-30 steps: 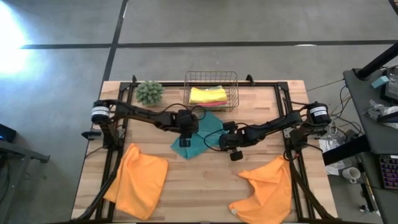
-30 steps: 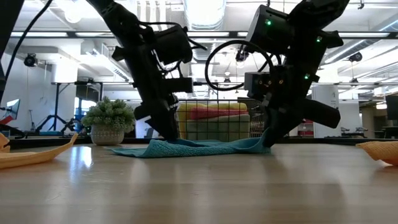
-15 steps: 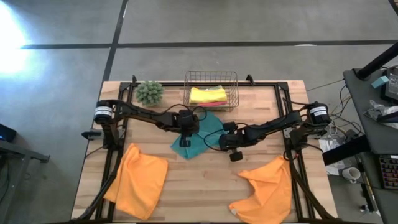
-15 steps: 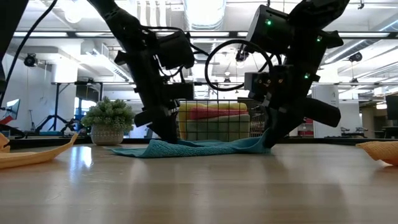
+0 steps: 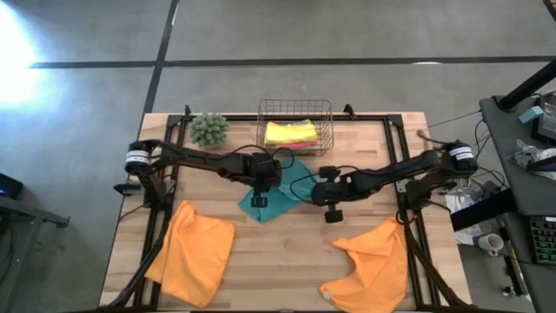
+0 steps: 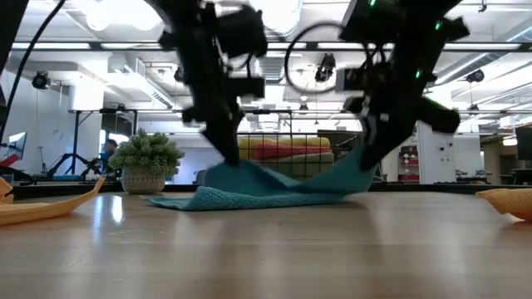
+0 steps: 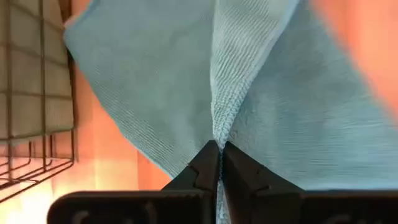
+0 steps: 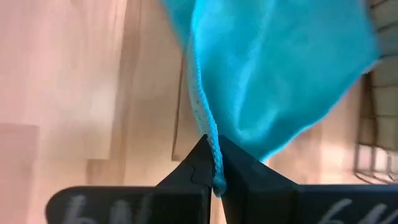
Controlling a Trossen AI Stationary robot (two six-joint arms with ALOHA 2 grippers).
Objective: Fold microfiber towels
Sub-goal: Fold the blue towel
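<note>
1. An orange towel (image 5: 191, 252) lies spread at the table's (image 5: 287, 261) near left.
2. A plant ball (image 5: 209, 129) sits at the far left, beside a wire basket (image 5: 295, 109) holding yellow (image 5: 287, 132) and pink (image 5: 306, 143) towels.
3. The left gripper (image 7: 219, 155) is clamped on an edge of the teal towel (image 5: 282, 202) at mid-table.
4. The right gripper (image 8: 214, 163) pinches the same towel's other side, lifting it off the wood.
5. Another orange towel (image 5: 373, 261) lies crumpled at the near right.
</note>
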